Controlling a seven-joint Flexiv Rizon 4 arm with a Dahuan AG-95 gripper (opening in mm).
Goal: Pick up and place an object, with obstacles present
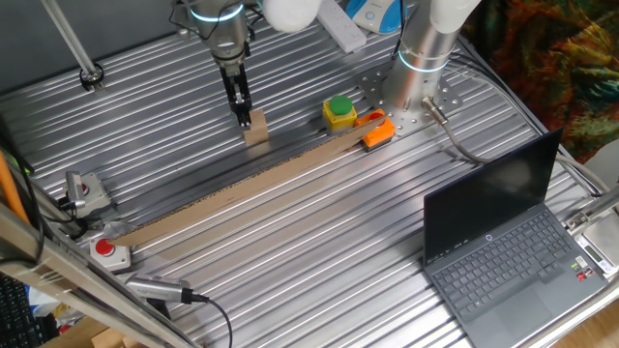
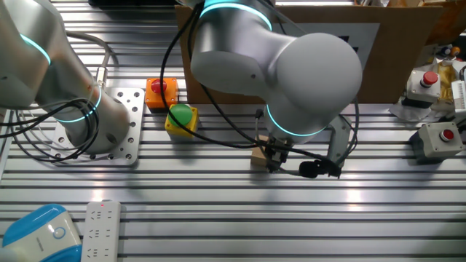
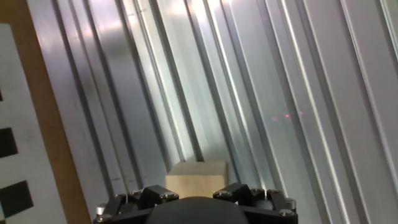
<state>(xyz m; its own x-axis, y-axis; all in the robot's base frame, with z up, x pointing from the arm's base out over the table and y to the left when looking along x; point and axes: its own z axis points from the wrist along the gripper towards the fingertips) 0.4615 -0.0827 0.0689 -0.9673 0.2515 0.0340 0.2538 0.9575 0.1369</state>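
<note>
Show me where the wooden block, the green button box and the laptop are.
wooden block [image 1: 256,131], one fixed view, on its front face below the tool.
green button box [image 1: 339,111], one fixed view, on the green button top.
laptop [image 1: 508,266], one fixed view, on the keyboard.

the small light-tan wooden block [image 1: 256,130] sits well in from the table's far edge, just behind the long brown cardboard strip [image 1: 242,193]. the yellow-and-green button box [image 1: 339,112] and orange piece [image 1: 378,132] lie to its right.

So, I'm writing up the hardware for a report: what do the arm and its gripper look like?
The arm has smooth, rounded silver-grey shells, with glowing cyan rings at the joints. Black cables loop alongside it. The gripper is black, with two slim dark fingers; in the hand view its black housing shows small silver screws.
</note>
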